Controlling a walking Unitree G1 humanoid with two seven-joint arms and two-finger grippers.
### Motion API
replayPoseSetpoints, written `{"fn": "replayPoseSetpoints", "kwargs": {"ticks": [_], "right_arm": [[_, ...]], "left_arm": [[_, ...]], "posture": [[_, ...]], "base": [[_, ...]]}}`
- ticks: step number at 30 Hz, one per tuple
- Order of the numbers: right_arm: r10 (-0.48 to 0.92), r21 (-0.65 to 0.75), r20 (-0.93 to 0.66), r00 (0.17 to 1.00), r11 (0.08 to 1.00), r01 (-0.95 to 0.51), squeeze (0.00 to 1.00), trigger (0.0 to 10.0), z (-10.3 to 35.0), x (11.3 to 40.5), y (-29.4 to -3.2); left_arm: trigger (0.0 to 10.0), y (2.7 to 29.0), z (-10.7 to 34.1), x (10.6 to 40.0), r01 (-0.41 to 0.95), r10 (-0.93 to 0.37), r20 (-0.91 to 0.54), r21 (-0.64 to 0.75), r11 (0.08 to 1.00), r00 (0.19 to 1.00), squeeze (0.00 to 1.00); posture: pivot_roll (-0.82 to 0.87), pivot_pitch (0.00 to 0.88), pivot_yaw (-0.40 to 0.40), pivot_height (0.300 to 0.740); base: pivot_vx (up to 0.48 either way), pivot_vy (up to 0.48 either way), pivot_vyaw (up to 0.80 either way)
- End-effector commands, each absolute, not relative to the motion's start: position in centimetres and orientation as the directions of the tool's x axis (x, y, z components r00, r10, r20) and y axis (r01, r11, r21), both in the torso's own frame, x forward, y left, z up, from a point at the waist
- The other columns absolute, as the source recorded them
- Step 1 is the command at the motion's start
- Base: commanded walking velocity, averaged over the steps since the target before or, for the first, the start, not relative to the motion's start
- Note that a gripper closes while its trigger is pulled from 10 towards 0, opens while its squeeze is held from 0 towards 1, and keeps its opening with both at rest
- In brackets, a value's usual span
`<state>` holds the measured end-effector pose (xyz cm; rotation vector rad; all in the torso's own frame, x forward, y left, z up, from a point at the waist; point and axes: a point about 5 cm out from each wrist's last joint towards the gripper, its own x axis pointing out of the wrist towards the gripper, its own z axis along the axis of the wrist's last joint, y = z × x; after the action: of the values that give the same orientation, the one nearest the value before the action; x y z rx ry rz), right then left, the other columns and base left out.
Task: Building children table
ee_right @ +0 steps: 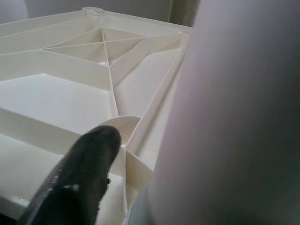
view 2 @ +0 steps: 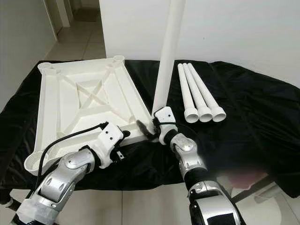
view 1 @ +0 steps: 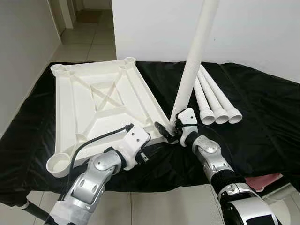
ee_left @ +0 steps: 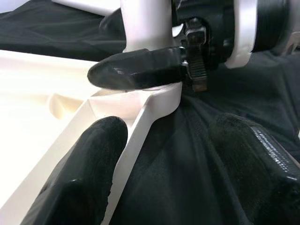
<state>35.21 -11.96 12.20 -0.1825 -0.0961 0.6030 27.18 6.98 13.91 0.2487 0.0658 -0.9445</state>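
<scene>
The white table top [view 1: 70,101] lies upside down on a black cloth, ribs facing up. One white leg [view 1: 191,65] stands upright, slightly tilted, at the top's near right corner socket [ee_left: 159,93]. My right gripper [view 1: 171,129] is open around the base of this leg; one black finger [ee_right: 82,180] stands clear of the leg [ee_right: 234,117]. My left gripper [ee_left: 168,126] is open just in front of that same corner, its fingers [ee_left: 79,183] either side of the top's front rim. Three more white legs [view 1: 213,101] lie side by side on the cloth to the right.
The black cloth [view 1: 267,103] covers a low platform whose front edge is near my arms. A white wall stands behind, a tiled corridor at the back left. Something pink [view 1: 265,180] shows under the cloth's front right edge.
</scene>
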Motion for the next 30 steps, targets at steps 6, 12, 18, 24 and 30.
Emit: {"fn": "replayPoseSetpoints", "kwargs": {"ticks": [6,12,18,24,30], "right_arm": [[0.550,-0.180,-0.015,0.835,0.820,-0.543,0.00,0.0,11.2,35.3,-12.2],[0.519,-0.124,-0.031,0.854,0.846,-0.519,0.00,10.0,10.3,34.8,-12.1],[0.451,-0.104,-0.024,0.892,0.887,-0.451,0.00,10.0,9.5,34.2,-11.8],[0.329,-0.077,0.004,0.944,0.942,-0.328,0.00,10.0,9.6,33.9,-11.6],[0.222,-0.054,0.018,0.975,0.974,-0.221,0.00,10.0,9.7,33.5,-11.5]], "left_arm": [[10.0,7.2,13.9,27.4,0.786,-0.771,-0.163,0.199,0.585,0.616,0.00],[10.0,7.3,13.8,27.3,0.783,-0.767,-0.167,0.201,0.589,0.620,0.00],[10.0,7.3,13.9,27.4,0.780,-0.765,-0.163,0.204,0.591,0.622,0.00],[10.0,7.5,13.7,27.3,0.786,-0.768,-0.176,0.204,0.584,0.616,0.00],[10.0,7.3,13.8,27.4,0.792,-0.775,-0.175,0.205,0.575,0.607,0.00]], "posture": [[0.04,0.000,-0.051,0.740],[0.03,0.000,-0.047,0.740],[0.03,0.000,-0.042,0.740],[0.02,0.000,-0.030,0.740],[0.02,0.000,-0.023,0.740]], "base": [[0.000,0.000,0.00],[0.000,0.000,0.00],[0.000,0.000,0.00],[0.000,0.000,0.00],[0.000,0.000,0.00]]}}
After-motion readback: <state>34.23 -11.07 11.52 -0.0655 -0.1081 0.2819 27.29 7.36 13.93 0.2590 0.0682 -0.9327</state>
